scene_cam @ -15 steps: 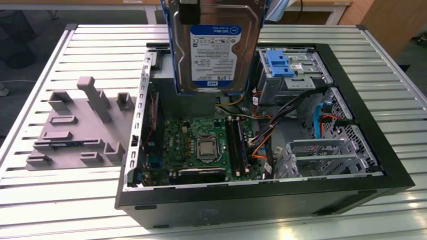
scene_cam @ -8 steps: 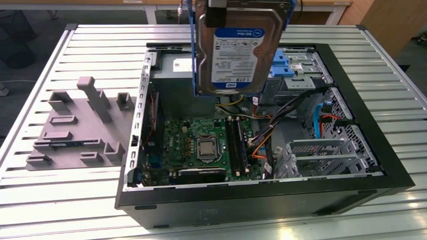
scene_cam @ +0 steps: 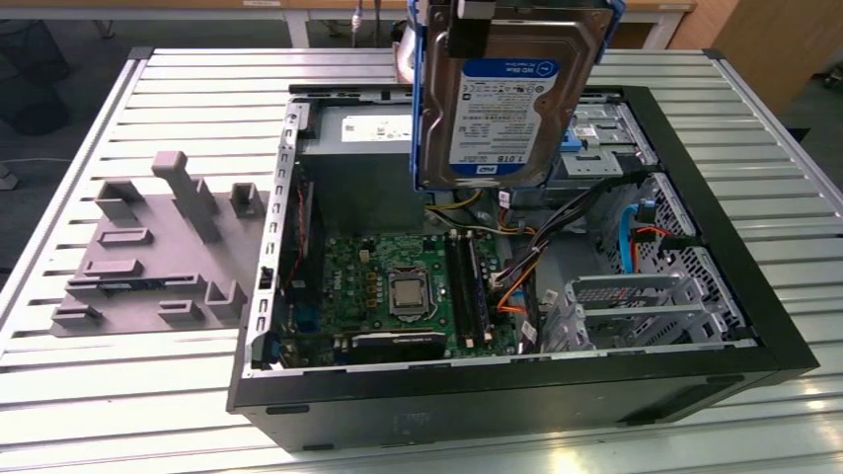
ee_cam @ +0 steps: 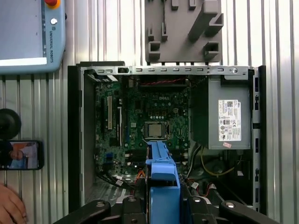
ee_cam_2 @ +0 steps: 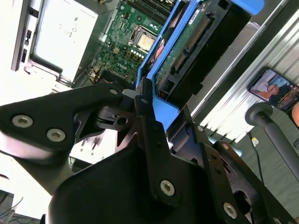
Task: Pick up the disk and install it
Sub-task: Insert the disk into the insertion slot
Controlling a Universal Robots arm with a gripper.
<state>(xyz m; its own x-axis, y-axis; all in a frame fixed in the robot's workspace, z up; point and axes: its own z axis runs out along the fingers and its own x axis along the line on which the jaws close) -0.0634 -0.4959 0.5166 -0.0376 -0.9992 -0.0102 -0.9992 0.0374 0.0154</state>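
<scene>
The disk (scene_cam: 507,114), a silver hard drive with a white-and-blue label in a blue plastic carrier, hangs upright above the back half of the open computer case (scene_cam: 527,395). My gripper (scene_cam: 514,25) is shut on its upper end. In the second wrist view the black fingers (ee_cam_2: 145,109) clamp the blue carrier, and the disk's green circuit side (ee_cam_2: 187,42) faces sideways. In the first wrist view the carrier's blue edge (ee_cam: 162,177) sticks out from my gripper (ee_cam: 163,205) over the case interior.
Inside the case lie the motherboard (scene_cam: 395,286), the grey power supply (ee_cam: 229,119), loose cables and a metal drive cage (scene_cam: 633,306). A grey fixture plate (scene_cam: 158,247) sits beside the case. A teach pendant (ee_cam: 28,37), a phone (ee_cam: 21,155) and a person's hand (ee_cam: 9,205) are nearby.
</scene>
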